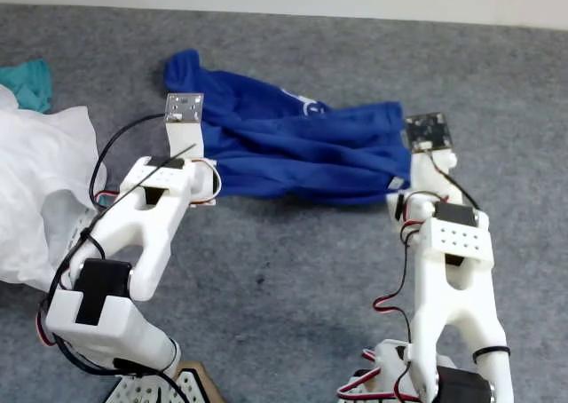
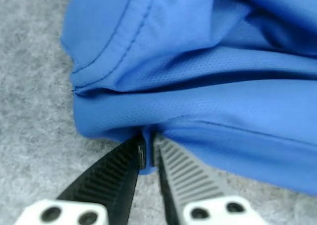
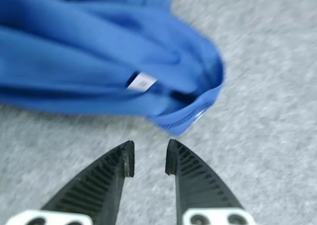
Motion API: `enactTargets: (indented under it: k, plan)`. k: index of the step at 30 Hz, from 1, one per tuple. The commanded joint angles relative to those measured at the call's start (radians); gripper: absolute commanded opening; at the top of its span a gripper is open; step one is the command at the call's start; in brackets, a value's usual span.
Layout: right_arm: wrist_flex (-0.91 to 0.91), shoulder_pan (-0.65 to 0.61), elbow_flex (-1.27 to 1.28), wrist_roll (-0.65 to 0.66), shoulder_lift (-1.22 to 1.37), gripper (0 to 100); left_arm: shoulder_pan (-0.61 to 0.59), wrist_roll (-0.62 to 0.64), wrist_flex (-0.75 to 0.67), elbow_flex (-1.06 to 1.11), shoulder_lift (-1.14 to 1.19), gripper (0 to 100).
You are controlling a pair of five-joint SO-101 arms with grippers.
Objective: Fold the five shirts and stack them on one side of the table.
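Observation:
A blue shirt (image 1: pixel 293 146) lies crumpled across the middle of the grey table. My left gripper (image 2: pixel 148 153) is shut on the shirt's near hem (image 2: pixel 143 136) at its left end, pinching a fold of blue cloth between the black fingers. My right gripper (image 3: pixel 149 158) is open just short of the shirt's right end (image 3: pixel 193 111), a little apart from the cloth, with nothing between its fingers. A white tag (image 3: pixel 141 81) shows on that end. In the high view the left arm (image 1: pixel 151 217) and the right arm (image 1: pixel 444 234) stand at the shirt's two ends.
A heap of white cloth (image 1: pixel 40 181) lies at the left edge, with a bit of teal cloth (image 1: pixel 31 79) behind it. Bare grey felt (image 1: pixel 293 279) stretches between the two arms and behind the shirt.

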Motion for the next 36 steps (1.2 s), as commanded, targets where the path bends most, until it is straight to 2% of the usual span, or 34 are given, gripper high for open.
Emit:
enactTargets:
  k: [1,7,14,20,25,32,36]
  plan:
    - [-0.045,0.042,-0.002,-0.005,-0.028,11.9,-0.016,-0.008,-0.018,-0.038,-0.01,0]
    - [-0.042,0.056,0.03,-0.003,-0.035,11.9,-0.007,-0.003,-0.009,-0.033,-0.153,1]
    - [-0.044,0.024,0.068,-0.006,-0.038,11.9,0.054,-0.003,0.115,-0.035,-0.423,1]
    - [-0.044,0.005,0.067,-0.032,-0.035,11.9,0.061,-0.002,0.133,-0.036,-0.625,1]
    - [-0.044,-0.039,0.068,-0.112,-0.03,11.9,0.059,0.118,0.13,-0.038,-0.759,1]
    - [-0.056,-0.133,0.091,-0.181,-0.028,11.9,0.077,0.129,0.13,-0.036,-0.816,1]
    - [-0.186,-0.165,0.17,-0.181,-0.028,11.9,0.077,0.132,0.103,-0.048,-0.816,1]
